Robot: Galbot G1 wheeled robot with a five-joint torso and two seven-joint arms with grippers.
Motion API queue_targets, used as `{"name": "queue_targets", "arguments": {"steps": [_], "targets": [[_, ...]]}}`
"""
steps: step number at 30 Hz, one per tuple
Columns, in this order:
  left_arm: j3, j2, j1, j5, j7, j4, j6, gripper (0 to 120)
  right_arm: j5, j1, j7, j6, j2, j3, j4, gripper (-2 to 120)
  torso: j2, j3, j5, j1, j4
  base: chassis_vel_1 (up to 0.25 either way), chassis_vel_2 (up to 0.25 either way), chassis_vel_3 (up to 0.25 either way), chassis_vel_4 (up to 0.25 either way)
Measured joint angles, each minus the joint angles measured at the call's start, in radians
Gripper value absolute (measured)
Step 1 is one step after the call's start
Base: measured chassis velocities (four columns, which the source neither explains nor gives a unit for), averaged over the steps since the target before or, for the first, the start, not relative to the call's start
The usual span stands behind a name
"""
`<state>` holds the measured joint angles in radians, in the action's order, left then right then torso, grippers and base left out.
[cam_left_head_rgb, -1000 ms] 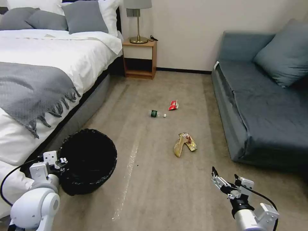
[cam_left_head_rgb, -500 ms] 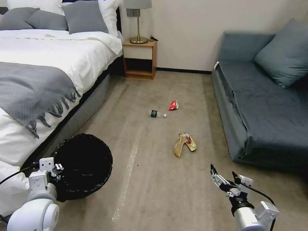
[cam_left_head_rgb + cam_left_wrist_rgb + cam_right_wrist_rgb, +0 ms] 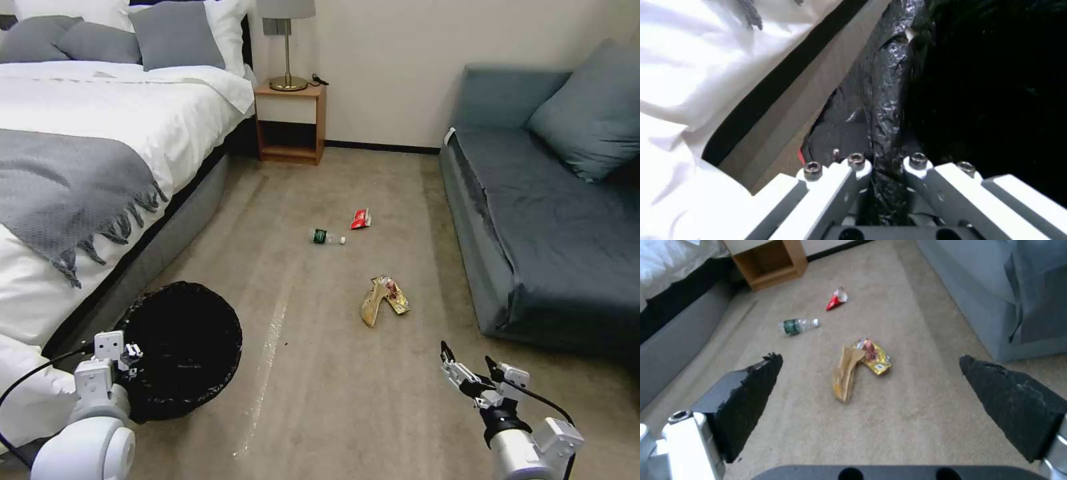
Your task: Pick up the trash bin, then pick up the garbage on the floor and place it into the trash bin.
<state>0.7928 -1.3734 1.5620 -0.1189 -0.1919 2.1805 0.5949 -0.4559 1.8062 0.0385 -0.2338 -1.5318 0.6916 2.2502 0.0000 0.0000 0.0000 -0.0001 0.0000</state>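
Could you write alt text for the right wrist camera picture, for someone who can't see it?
The robot's right hand, its two black fingers spread wide open, hangs above beige carpet facing a tan wrapper beside a yellow snack wrapper. Farther off lie a small bottle and a red-and-white packet.

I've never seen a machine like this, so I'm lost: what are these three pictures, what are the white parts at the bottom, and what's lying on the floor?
It is a wheeled robot with two arms. One picture looks down from its head; the others come from cameras on each wrist. The left gripper has its fingers shut on the rim of the trash bin, a black-bagged bin beside the bed. The right gripper hangs open above the carpet. Ahead lie a tan wrapper, a yellow snack wrapper, a small bottle and a red-and-white packet.
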Motion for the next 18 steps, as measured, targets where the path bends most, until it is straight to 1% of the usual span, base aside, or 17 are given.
{"name": "queue_targets", "arguments": {"steps": [5, 8, 18], "targets": [[-0.014, 0.000, 0.007, 0.009, 0.005, -0.010, -0.008, 2, 0.003, 0.001, 0.001, 0.008, -0.007, -0.004, 0.000, 100, 0.000, 0.000, 0.0001, 0.000, 0.0000, 0.000, 0.000, 0.000, 0.000], [-0.023, 0.000, 0.009, 0.014, 0.007, -0.015, -0.012, 2, 0.003, 0.001, 0.004, 0.012, -0.010, -0.005, 0.000, 100, 0.000, 0.000, -0.0002, 0.000, 0.0000, -0.057, 0.052, 0.036, -0.042], [-0.032, 0.004, 0.004, 0.017, 0.012, -0.033, -0.019, 2, 0.005, 0.005, 0.007, 0.016, -0.021, -0.005, -0.001, 100, 0.000, 0.000, -0.0001, 0.000, 0.0001, -0.075, 0.080, 0.079, -0.087]]}}
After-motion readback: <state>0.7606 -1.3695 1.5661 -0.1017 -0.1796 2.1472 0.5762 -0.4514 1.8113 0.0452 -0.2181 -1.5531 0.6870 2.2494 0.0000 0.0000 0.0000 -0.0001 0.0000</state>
